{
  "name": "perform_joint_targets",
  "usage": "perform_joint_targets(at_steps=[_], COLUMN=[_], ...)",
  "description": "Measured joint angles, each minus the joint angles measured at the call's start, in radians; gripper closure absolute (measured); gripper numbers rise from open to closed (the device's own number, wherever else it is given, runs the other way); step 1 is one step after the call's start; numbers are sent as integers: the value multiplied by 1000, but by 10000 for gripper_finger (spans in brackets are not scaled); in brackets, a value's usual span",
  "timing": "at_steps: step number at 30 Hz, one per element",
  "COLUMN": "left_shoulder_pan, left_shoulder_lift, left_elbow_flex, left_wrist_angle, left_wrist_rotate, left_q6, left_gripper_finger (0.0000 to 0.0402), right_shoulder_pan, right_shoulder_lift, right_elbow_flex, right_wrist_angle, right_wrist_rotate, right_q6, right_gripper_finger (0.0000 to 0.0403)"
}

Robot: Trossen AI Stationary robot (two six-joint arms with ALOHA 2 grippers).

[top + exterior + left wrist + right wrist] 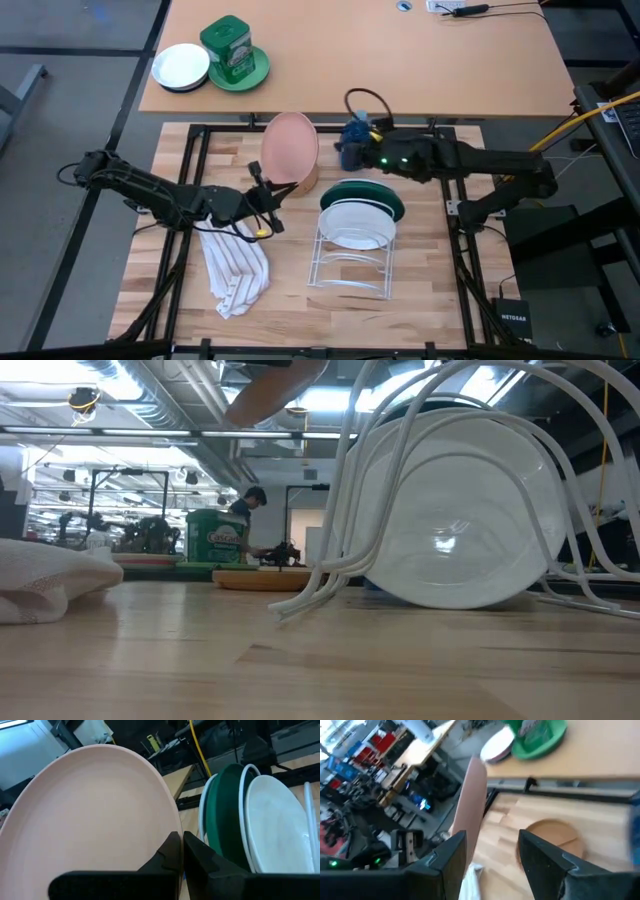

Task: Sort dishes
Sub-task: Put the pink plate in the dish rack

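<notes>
- My left tool (262,192) is clamped on the rim of the salmon pink plate (290,147), holding it tilted up above the worktop (420,260).
- My right tool (352,143) hangs with fingers apart near the pink plate's far side (gripping nothing).
- The brown wood-like plate (551,836) lies flat beneath.
- The dark green plate (385,193) and white plate (355,224) stand in the wire rack (350,275).
- A white cloth (236,265) lies beside it.

Both arms are dark, jointed links. The right arm (470,165) carries small green lights, and a separate blue object stands near its wrist (beside a looping black cable). The left end effector (181,857) has tapered black fingers (200,856).
</notes>
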Motion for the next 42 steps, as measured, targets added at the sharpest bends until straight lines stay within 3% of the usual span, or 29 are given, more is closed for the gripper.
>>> perform_joint_targets(at_steps=[6, 21, 35, 42], left_shoulder_pan=[0, -17, -32, -40], left_shoulder_lift=[0, 0, 2, 1], left_elbow_flex=[0, 0, 0, 0], left_wrist_angle=[-4, -4, -11, 0], left_wrist_rotate=[0, 0, 0, 4], left_q6=[-9, -8, -28, -32], left_gripper_finger=[401, 401, 394, 366], right_shoulder_pan=[-36, -40, -40, -40], right_shoulder_lift=[87, 163, 197, 198], right_elbow_flex=[0, 0, 0, -2], right_wrist_angle=[128, 221, 228, 213], right_wrist_rotate=[-152, -129, -104, -92], right_q6=[20, 3, -117, -244], right_gripper_finger=[219, 222, 363, 384])
